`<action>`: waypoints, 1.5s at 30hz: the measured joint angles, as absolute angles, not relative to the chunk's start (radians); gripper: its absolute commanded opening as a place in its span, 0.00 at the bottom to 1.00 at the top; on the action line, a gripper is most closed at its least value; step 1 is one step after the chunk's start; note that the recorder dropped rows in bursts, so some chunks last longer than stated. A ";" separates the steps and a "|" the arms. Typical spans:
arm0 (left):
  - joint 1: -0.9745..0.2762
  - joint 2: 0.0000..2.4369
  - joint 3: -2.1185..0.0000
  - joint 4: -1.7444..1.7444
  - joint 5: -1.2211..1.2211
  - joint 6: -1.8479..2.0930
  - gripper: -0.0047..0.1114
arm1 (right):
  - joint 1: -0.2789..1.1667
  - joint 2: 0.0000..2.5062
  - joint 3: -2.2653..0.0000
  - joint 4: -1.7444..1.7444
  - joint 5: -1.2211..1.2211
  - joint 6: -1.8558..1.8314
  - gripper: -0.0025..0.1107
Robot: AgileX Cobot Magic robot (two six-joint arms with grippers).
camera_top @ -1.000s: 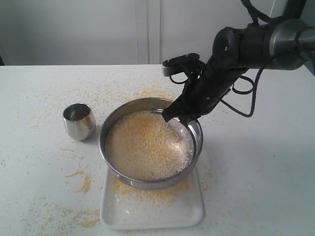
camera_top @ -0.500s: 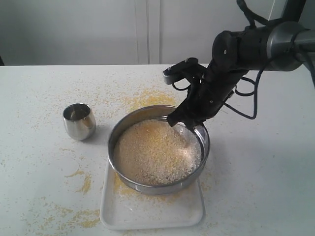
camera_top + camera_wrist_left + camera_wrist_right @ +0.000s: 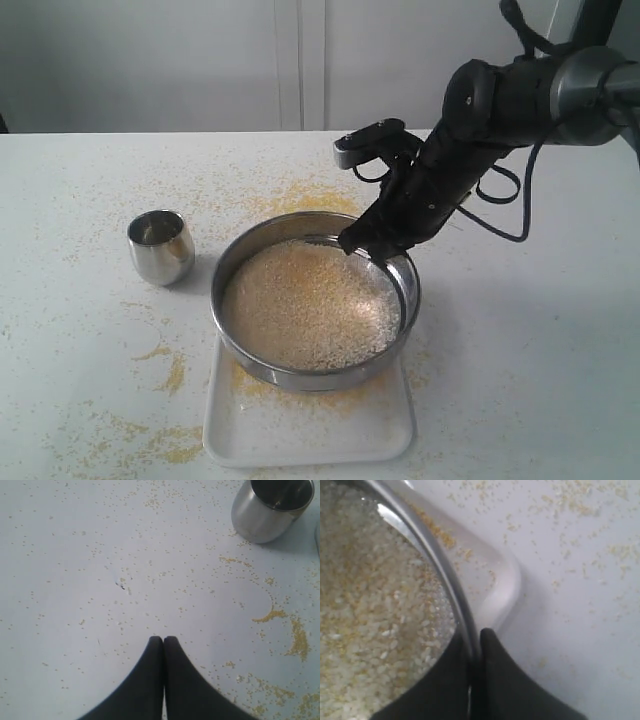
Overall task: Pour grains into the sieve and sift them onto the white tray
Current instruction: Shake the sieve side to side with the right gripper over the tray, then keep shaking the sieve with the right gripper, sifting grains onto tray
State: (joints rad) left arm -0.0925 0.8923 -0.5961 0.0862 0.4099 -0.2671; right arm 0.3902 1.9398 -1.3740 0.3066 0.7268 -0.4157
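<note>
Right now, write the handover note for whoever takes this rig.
Left gripper: shut, empty, over the table near the cup.
Right gripper: shut on the rim of the sieve.
The sieve is over the far end of the tray and holds the grains.
Done: pouring; some yellow meal lies on the tray.
Left: sift the rest.

The table point(image 3: 80, 330) was seen from farther off, looking down a bit. The steel cup point(image 3: 160, 246) was also seen close, from above, in the left wrist view. The sieve point(image 3: 310, 375) rim was seen very close in the right wrist view.
</note>
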 measured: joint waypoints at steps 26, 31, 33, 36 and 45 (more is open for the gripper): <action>-0.092 0.892 -0.596 0.086 0.410 -0.267 0.05 | 0.382 1.922 -1.352 0.247 0.653 -0.441 0.02; -0.092 0.892 -0.596 0.086 0.410 -0.267 0.05 | 0.382 1.930 -1.333 0.250 0.651 -0.296 0.02; -0.092 0.892 -0.596 0.086 0.410 -0.267 0.05 | 0.382 1.923 -1.335 0.210 0.646 -0.356 0.02; -0.092 0.892 -0.596 0.086 0.410 -0.267 0.05 | 0.380 1.919 -1.325 0.256 0.651 -0.208 0.02; -0.092 0.892 -0.596 0.086 0.410 -0.267 0.05 | 0.378 1.915 -1.334 0.229 0.671 -0.330 0.02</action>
State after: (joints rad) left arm -0.0925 0.8923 -0.5961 0.0862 0.4099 -0.2671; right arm 0.3778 1.9152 -1.3338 0.2288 0.6713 -0.3299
